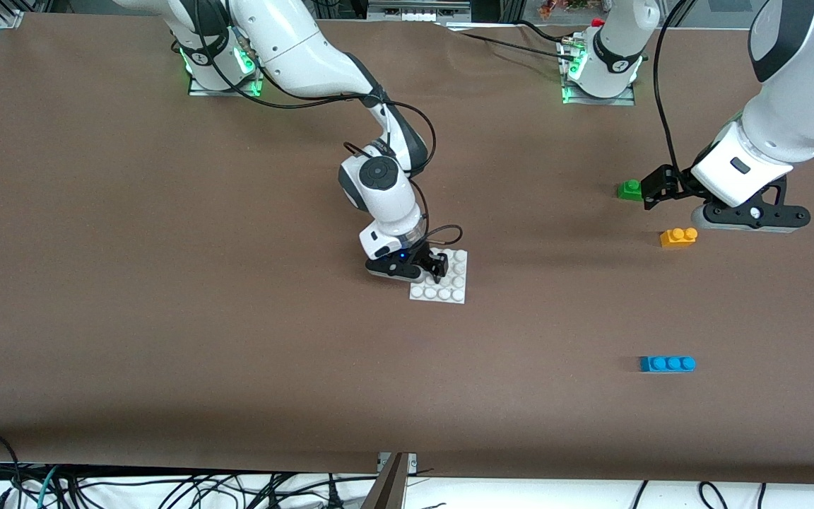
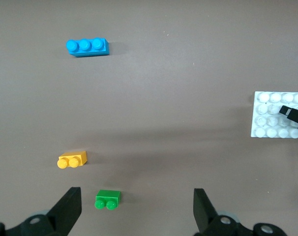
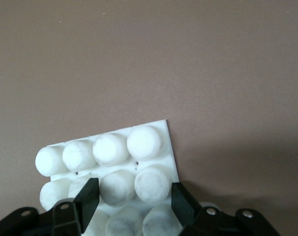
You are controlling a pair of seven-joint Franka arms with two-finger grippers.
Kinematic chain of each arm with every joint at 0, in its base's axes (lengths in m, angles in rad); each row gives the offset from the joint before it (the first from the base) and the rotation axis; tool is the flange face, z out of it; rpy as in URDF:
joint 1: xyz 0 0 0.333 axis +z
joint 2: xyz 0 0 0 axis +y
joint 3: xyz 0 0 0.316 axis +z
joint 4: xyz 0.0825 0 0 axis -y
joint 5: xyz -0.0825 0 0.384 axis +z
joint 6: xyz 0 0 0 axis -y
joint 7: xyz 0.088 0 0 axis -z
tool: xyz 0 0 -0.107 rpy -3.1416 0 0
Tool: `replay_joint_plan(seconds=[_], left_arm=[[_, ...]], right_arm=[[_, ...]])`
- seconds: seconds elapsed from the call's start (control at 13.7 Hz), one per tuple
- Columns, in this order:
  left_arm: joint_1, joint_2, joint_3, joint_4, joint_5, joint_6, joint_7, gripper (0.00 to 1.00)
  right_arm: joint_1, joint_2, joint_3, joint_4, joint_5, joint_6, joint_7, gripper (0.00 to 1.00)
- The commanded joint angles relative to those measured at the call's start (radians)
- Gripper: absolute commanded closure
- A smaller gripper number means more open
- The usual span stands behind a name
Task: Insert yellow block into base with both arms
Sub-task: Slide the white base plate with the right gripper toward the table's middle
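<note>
The right arm reaches from its base to the middle of the brown bench (image 1: 167, 283); its black two-finger right gripper (image 1: 439, 266) is down on the flat square white plastic studded base (image 1: 449, 290), jaws clenched on studs at the plate's edge nearest the robots. In the right wrist view the fingers (image 3: 87, 196) flank two studs of that base (image 3: 149, 147). No writing or label can be read on any part. Toward the left arm's end, a small green two-stud plastic brick (image 1: 630, 189) lies just beside the left gripper (image 1: 654, 192), whose jaws stand released above the bench. The small orange-yellow two-stud plastic block (image 1: 678, 236) rests on the bench, nearer the front camera than the green brick, well apart from the base. A longer blue three-stud plastic brick (image 1: 668, 363) lies nearer still
</note>
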Motion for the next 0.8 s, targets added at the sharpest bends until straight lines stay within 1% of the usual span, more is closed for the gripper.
replay_joint_plan(seconds=[0.0, 0.07, 0.22, 0.36, 0.44, 0.51, 0.66, 0.73], left_arm=[[0.005, 0.008, 0.001, 0.026, -0.020, -0.023, 0.010, 0.00], [0.005, 0.006, 0.001, 0.026, -0.020, -0.023, 0.010, 0.00], [0.005, 0.008, 0.001, 0.026, -0.020, -0.023, 0.010, 0.00], [0.005, 0.008, 0.001, 0.026, -0.020, -0.023, 0.010, 0.00], [0.005, 0.008, 0.001, 0.026, -0.020, -0.023, 0.010, 0.00], [0.005, 0.008, 0.001, 0.026, -0.020, -0.023, 0.010, 0.00], [0.005, 0.008, 0.001, 0.026, -0.020, -0.023, 0.010, 0.00], [0.005, 0.008, 0.001, 0.026, -0.020, -0.023, 0.010, 0.00]], right_arm=[[0.028, 0.052, -0.006, 0.045, 0.004, 0.002, 0.027, 0.32], [0.034, 0.052, -0.006, 0.045, 0.000, 0.002, 0.026, 0.32], [0.043, 0.050, -0.008, 0.045, -0.046, 0.004, 0.024, 0.32], [0.042, 0.047, -0.009, 0.045, -0.051, 0.004, 0.018, 0.31], [0.041, 0.044, -0.011, 0.045, -0.050, 0.004, 0.016, 0.26], [0.036, 0.039, -0.017, 0.045, -0.048, 0.002, 0.013, 0.24], [0.034, 0.027, -0.037, 0.050, -0.037, -0.005, 0.012, 0.14], [0.033, 0.024, -0.046, 0.053, -0.037, -0.037, 0.012, 0.02]])
